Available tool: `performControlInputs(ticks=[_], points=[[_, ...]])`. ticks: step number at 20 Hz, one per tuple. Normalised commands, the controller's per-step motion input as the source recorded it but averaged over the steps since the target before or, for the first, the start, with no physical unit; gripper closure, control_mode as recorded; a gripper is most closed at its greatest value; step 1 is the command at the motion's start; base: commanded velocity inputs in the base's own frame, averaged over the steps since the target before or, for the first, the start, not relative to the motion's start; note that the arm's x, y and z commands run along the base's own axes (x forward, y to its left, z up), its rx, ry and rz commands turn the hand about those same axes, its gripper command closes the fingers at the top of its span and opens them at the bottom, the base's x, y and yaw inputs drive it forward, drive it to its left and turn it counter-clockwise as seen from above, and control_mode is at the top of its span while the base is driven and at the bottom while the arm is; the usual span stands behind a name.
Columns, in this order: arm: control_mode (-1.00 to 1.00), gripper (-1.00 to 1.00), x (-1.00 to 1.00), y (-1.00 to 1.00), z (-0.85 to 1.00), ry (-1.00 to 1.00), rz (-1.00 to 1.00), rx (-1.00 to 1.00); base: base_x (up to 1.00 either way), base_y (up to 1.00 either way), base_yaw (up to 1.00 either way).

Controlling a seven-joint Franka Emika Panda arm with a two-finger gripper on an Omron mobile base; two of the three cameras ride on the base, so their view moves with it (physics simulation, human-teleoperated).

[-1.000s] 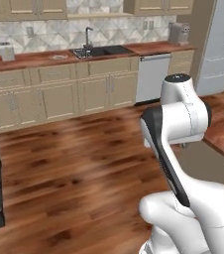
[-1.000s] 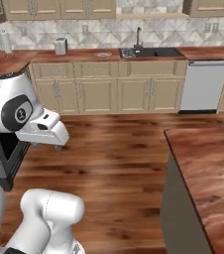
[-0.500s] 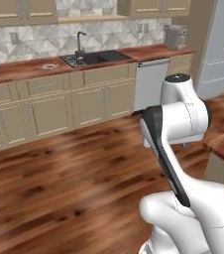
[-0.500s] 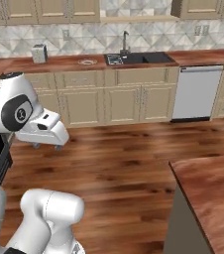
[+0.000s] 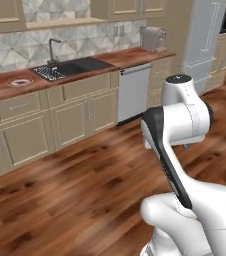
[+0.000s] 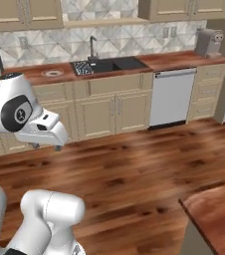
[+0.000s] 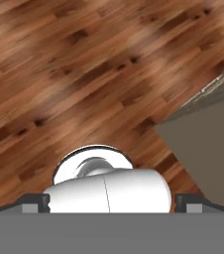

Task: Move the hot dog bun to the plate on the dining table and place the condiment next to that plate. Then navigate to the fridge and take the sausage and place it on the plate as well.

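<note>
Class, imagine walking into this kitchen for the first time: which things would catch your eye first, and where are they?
The big white robot arm fills the foreground, rising over the shiny wooden floor. Behind it, along the far wall, a dark sink sits in a reddish-brown counter, with a pale dishwasher just to its right. A tall fridge stands at the far right of the left base view.

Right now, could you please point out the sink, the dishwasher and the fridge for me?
sink (image 6: 112, 64): right base view, on its dark basin.
dishwasher (image 6: 172, 97): right base view, on its white front panel.
fridge (image 5: 205, 40): left base view, on its pale door.
</note>
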Motion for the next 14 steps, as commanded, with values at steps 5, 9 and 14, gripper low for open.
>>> performControlInputs(ticks=[5,9,14], points=[[1.00,-1.00,0.00,0.00,0.00,0.00,0.00,0.00,1.00,0.26,-0.40],[1.00,-1.00,0.00,0.00,0.00,0.00,0.00,0.00,1.00,0.22,-0.40],[1.00,-1.00,0.00,0.00,0.00,0.00,0.00,0.00,1.00,0.12,-0.38]])
